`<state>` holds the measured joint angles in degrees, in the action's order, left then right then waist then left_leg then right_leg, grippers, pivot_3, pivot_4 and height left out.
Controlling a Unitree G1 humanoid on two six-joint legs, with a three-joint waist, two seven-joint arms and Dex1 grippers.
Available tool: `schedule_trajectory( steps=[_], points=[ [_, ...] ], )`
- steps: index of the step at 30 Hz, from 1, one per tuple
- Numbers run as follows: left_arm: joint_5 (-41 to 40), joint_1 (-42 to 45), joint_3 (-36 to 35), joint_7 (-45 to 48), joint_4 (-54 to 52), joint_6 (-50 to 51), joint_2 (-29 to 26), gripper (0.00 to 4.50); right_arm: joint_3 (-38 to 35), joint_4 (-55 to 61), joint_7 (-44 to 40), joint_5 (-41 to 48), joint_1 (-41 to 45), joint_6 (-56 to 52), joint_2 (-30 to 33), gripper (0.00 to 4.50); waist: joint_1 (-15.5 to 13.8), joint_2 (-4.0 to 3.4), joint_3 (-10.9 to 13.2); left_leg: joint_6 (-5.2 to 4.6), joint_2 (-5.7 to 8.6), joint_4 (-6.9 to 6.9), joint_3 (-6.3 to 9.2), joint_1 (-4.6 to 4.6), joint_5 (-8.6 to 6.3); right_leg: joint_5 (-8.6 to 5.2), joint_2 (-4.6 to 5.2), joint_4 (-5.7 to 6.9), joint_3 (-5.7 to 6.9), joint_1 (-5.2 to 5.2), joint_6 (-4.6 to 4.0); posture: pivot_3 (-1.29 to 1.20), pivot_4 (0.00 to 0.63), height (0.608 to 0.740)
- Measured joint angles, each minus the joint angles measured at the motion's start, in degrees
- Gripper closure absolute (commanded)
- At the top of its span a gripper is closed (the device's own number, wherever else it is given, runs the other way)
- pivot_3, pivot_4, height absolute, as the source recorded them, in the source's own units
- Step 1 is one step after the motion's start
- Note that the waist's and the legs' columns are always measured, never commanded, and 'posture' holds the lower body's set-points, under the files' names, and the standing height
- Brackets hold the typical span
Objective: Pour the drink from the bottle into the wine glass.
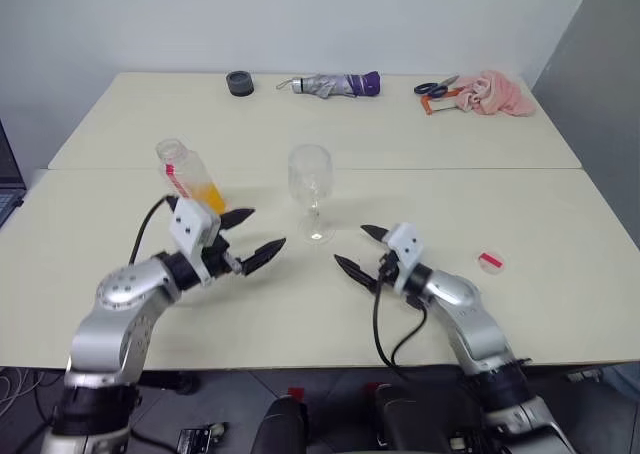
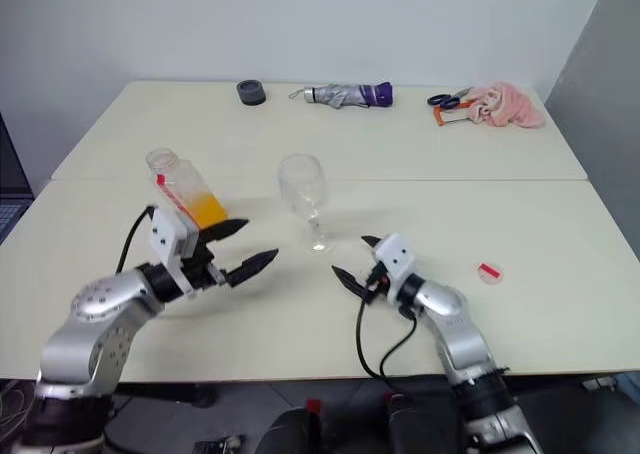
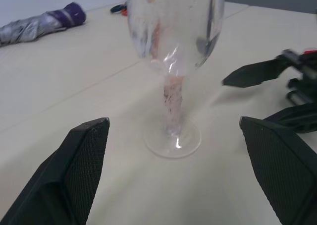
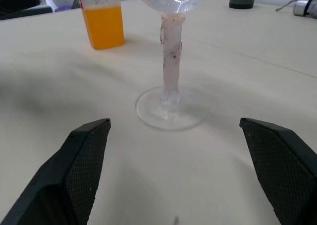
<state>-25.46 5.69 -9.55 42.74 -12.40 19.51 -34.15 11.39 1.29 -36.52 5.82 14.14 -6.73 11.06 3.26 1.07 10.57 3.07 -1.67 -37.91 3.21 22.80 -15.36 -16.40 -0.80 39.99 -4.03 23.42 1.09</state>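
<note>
Item 1: bottle (image 1: 190,178), centre-left of frame, uncapped, upright, mouth up, drink (image 1: 209,194) low inside. Item 2: wine glass (image 1: 311,189), centre, upright, looks empty. I see left gripper (image 1: 249,237) & right gripper (image 1: 365,249) wide open, holding nothing.

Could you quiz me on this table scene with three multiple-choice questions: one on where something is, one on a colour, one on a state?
1. Where does the red cap lie?
A. On the bottle
B. On the table, on the robot's right
C. In the glass

2. What colour is the drink?
A. Orange
B. Green
C. Clear

3. What is the wine glass like?
A. Full
B. Tipped over
C. Upright, empty

Answers: 1 B, the cap rests apart on the table; 2 A, orange fills the bottle's lower part; 3 C, it stands on its foot, bowl clear.
</note>
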Motion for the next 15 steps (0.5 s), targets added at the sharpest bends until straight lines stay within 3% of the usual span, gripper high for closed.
schedule_trajectory(
  steps=[9, 15],
  points=[
    [12.4, -9.3, -3.7, -21.7, 0.7, -6.9, 11.4, 0.0, -0.8, 13.2, -3.4, 4.5, -5.1, -1.5, 6.2, 0.04, -0.5, 0.07, 0.0, 0.01, 0.06, -0.07, 0.06, -0.15, 0.01, 0.0, -0.06, -0.03, 0.05, -0.21, 0.04, 0.0, 0.15, 0.74],
    [15.3, -8.8, -8.2, -27.9, 3.1, -9.7, 11.7, 0.0, -0.9, 20.1, -8.9, 11.0, -7.6, -4.2, 11.2, 0.04, -0.8, 0.1, 0.0, 0.01, 0.11, -0.06, 0.04, -0.18, 0.01, 0.0, -0.09, -0.04, 0.06, -0.22, 0.04, 0.0, 0.15, 0.74]
  ],
)
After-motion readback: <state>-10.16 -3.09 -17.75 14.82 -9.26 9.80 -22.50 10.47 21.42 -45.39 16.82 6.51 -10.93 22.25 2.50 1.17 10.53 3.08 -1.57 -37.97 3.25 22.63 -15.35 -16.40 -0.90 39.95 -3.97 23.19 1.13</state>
